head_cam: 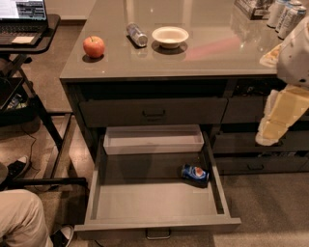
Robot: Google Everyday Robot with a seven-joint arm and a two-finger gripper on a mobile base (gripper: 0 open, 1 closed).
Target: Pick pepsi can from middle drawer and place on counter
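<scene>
Pepsi can (195,173) on side, middle drawer (145,205) rt | gripper (271,129) far rt, outside drawer, open/shut unclear

The large glossy grey-brown counter (217,53) is seen with a round red apple (93,47) set at its 9 o'clock end. A silvery grey can (136,34) is laid on its side at 2 o'clock from the apple, with a shallow cream bowl (170,36) just beside it at 3 o'clock. Tall white-and-silver cans (285,14) are stood at the 1 o'clock corner. The pale gripper (275,123) is held below the front edge at 4 o'clock.
</scene>
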